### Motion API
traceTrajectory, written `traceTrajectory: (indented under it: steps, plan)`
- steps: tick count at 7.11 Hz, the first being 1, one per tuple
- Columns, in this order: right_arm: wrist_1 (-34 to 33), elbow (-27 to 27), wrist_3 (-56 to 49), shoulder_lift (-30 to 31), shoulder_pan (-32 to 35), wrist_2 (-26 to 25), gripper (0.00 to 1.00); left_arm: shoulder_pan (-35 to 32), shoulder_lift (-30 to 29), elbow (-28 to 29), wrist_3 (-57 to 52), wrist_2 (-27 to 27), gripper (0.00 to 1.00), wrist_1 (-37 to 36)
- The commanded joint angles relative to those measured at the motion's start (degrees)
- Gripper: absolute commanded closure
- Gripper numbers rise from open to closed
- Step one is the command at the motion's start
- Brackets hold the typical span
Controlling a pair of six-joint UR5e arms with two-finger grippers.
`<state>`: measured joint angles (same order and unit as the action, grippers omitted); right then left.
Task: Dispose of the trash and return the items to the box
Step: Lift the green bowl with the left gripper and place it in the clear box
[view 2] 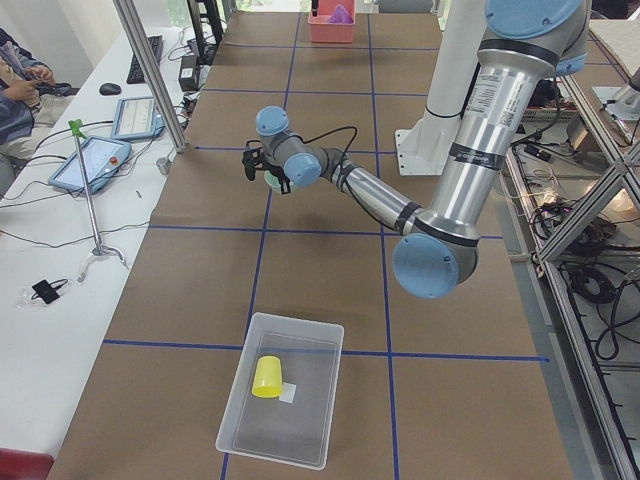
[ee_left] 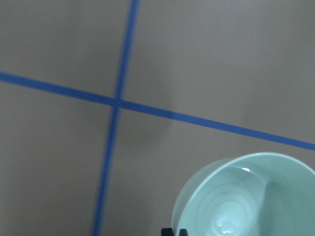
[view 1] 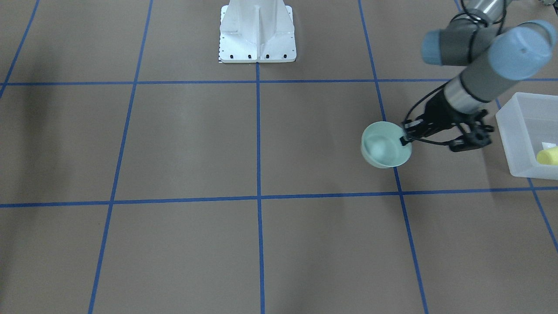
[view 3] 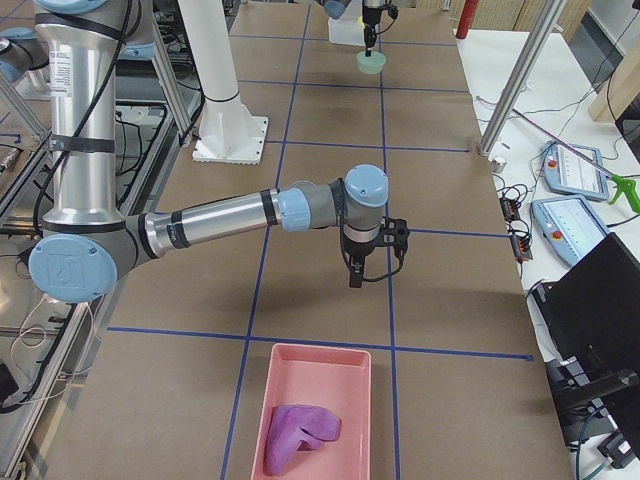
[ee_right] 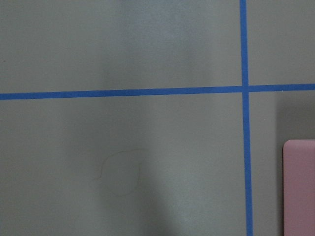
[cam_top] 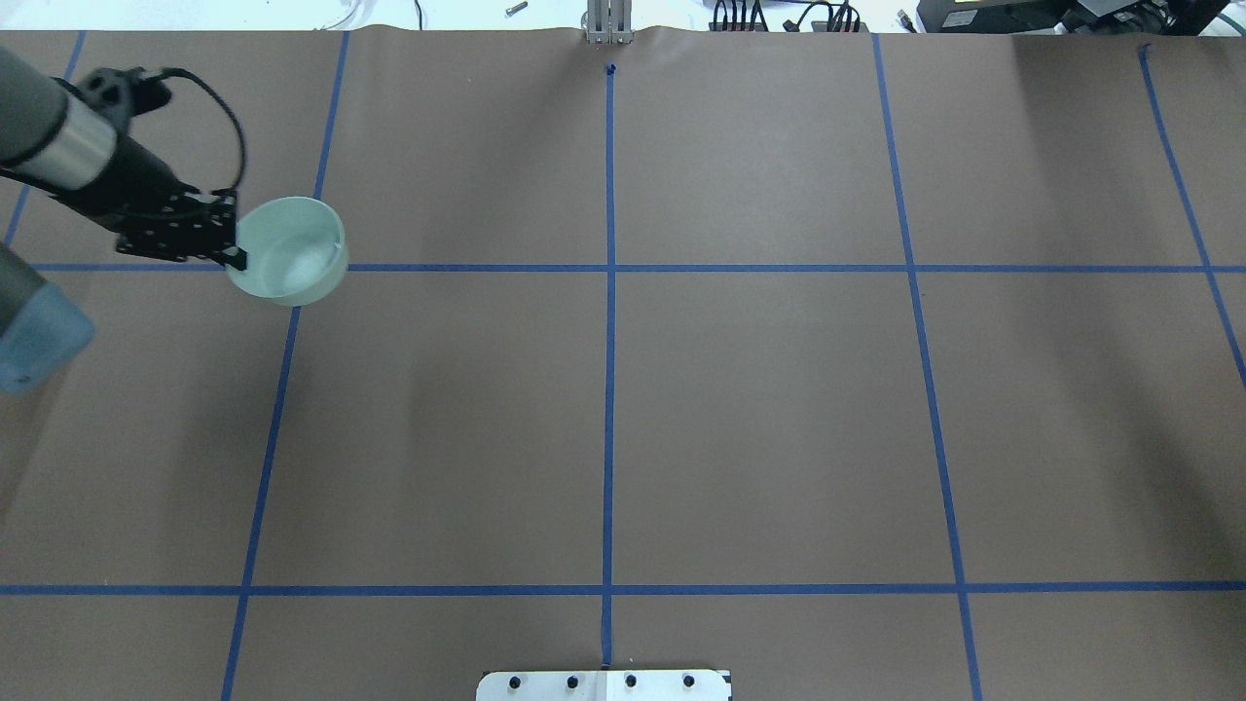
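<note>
Left tool [view 1: 405,139] pinches the mint-green bowl [view 1: 383,150] rim.

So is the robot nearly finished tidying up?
Nearly. The yellow cup already lies in the box. The left hand is pinching the green bowl by its rim, away from the box. Left to do: carry the green bowl over and put it in the box too.

Even diffuse light leaves soft shadows on the table [cam_top: 759,409] and glints inside the bowl [ee_left: 236,201].
</note>
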<state>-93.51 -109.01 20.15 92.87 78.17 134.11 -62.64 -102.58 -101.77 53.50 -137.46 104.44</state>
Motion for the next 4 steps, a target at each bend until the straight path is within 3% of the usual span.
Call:
traceTrajectory:
  steps: [1,2,4]
  plan:
    - [0.52,-3.48,9.78,-0.5,-5.72,-0.25,0.0,-13.24,8.86,0.69,-27.62,-2.72,1.0,-4.55]
    - [0.96,-4.8,14.96,-1.46,-8.44,-0.51,0.0,-19.47,9.59,4.09,-42.63,-2.64,1.0,-9.47]
    - [1.22,-5.68,19.75,-3.22,-11.1,-0.69,0.0,-27.16,8.72,17.42,-63.01,-2.46,1.0,-9.7]
